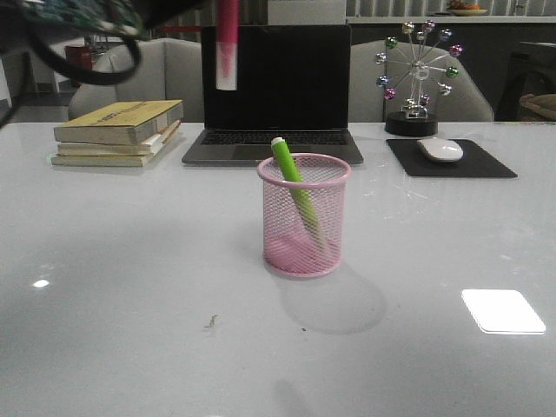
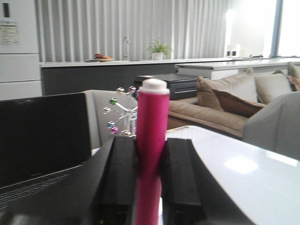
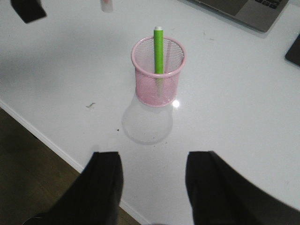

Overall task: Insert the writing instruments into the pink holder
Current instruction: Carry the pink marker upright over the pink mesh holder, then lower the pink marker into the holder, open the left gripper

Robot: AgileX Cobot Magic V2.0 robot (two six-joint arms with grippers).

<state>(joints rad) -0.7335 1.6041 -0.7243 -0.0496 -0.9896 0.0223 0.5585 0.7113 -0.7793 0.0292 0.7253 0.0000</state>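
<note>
Pink pen hangs at upper left-centre of the front view, long axis vertical, whitish cap down, top end cut off by the frame edge. Left gripper is clamped on it: left wrist view shows the two black fingers pressed to either side of the magenta barrel, cap poking out past them. In the front view the gripper itself is out of frame; only a blurred bit of arm and cable shows at upper left.

Key relation: pink mesh cup sits centre frame on the table, lower and to the right of the hanging pen, well apart from it. So the pen likely needs to travel right and away from the camera, then drop, keeping its axis upright over the rim. Left arm is the nearer one since it carries the pen.

Green pen already stands in the cup, leaning so its pale tip rests at the left part of the rim; free space in the cup looks to be on the right side, my guess for the drop.

Right gripper is spread wide, holding nothing, hovering above the near table edge with the cup ahead of it.

Surface: glossy white table, reflections, small speck at lower centre. Behind, left to right: stack of books, open laptop, ferris-wheel ornament, mouse on a dark pad. Room: sofas, counter, vertical blinds.
</note>
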